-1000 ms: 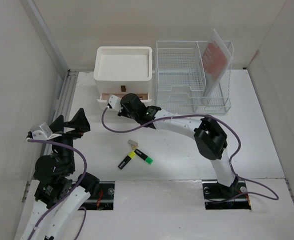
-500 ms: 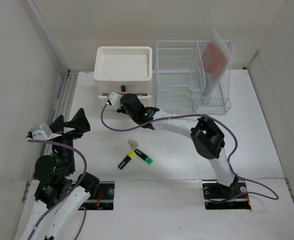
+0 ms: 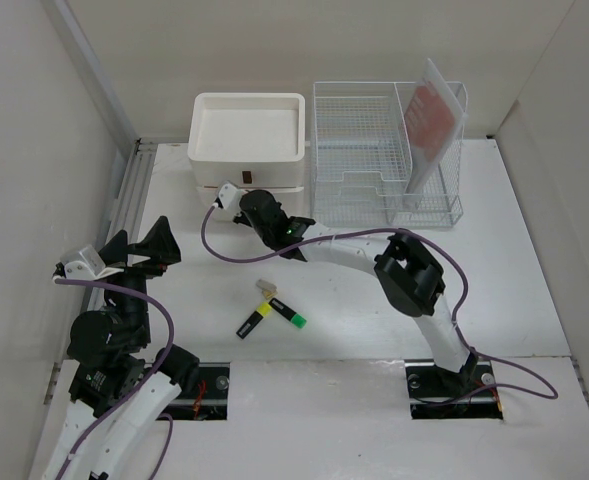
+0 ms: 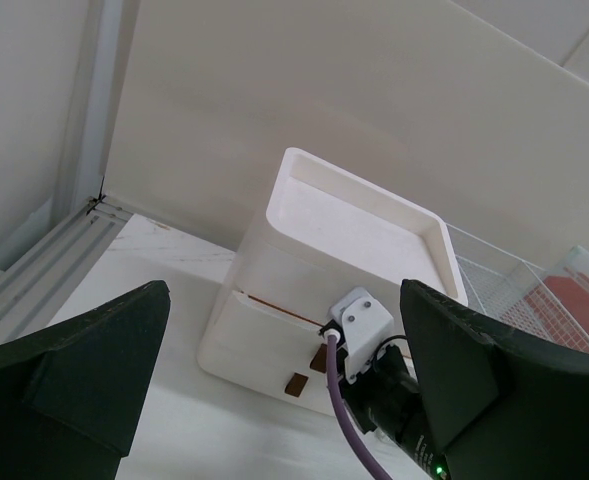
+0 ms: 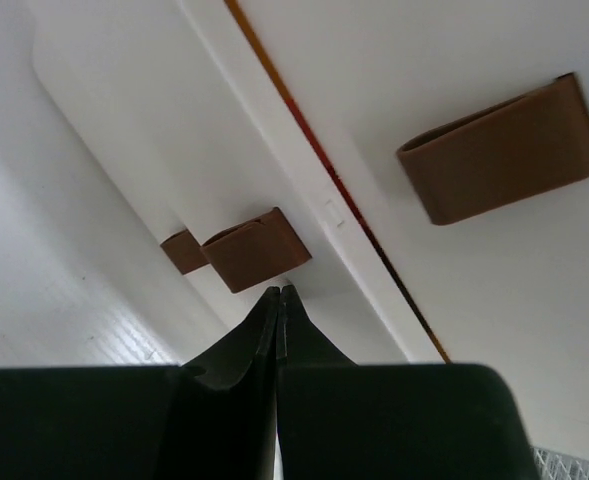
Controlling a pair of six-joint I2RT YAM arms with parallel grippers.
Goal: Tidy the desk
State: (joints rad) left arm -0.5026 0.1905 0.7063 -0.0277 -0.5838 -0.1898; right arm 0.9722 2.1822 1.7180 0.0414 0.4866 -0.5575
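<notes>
The desk (image 3: pixel 494 260) is a wide white tabletop between beige walls. On it lie a black marker with a yellow end (image 3: pixel 279 310), a black marker (image 3: pixel 246 326) with a green end and a small tan-capped item (image 3: pixel 266 287). My right gripper (image 3: pixel 242 200) is shut and empty. Its tips (image 5: pixel 279 292) press the lower drawer front of the white drawer unit (image 3: pixel 249 140), just below the brown handle (image 5: pixel 254 250). A thin brown gap (image 5: pixel 324 170) shows above that drawer. My left gripper (image 3: pixel 139 245) is open and empty at the left, facing the drawer unit (image 4: pixel 314 270).
A white wire-mesh rack (image 3: pixel 384 150) holding a red-and-white booklet (image 3: pixel 434 115) stands right of the drawer unit. The upper drawer's handle (image 5: pixel 504 150) is at the right of the right wrist view. A metal rail (image 3: pixel 124 200) runs along the left wall.
My right gripper has moved toward the drawer unit, and the lower drawer, which stuck out a little, has slid in. The left arm has not moved.
</notes>
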